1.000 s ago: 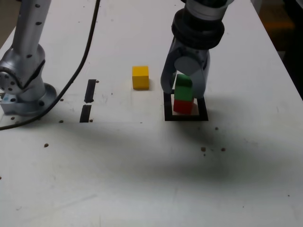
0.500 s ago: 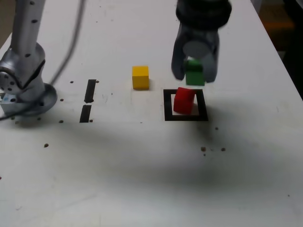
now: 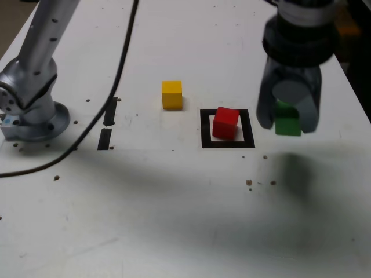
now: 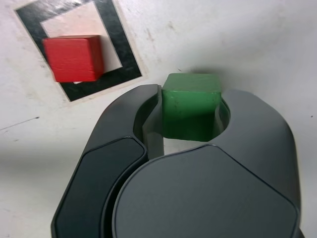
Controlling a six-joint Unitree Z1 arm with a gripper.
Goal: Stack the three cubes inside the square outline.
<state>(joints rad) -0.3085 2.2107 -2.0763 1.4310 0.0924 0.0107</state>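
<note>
1. Progress, done: you have one cube placed. The red cube [image 3: 225, 123] sits on the table [image 3: 174, 220] inside the square outline [image 3: 227, 143], turned a little out of line with the tape. In the wrist view one edge of it reaches over the black border [image 4: 119, 44] instead of lying wholly on the white centre.

2. Progress, left: nothing is stacked on the red cube yet. By my judgement about a third of the job is finished; two cubes remain to go on top.

3. Hand [image 3: 288, 119]: clenched on the green cube [image 3: 287, 124], which you hold between the two jaws, clear of the table, its shadow lying below. The wrist view shows the green cube [image 4: 190, 106] pinched from both sides by the hand [image 4: 190, 124].

4. Outline and its contents: the red cube only. It lies beside the hand, toward the exterior view's left, near but apart.

5. Yellow cube [image 3: 172, 94]: loose on the table, untouched, beyond the outline from the hand and well apart from it.

6. Other items: two short black tape strips [image 3: 108, 124] and the arm's base [image 3: 32, 110], both farthest from the hand. Neither holds anything.

7. Caution: squaring up the skewed red cube may help the green one seat flat.
</note>
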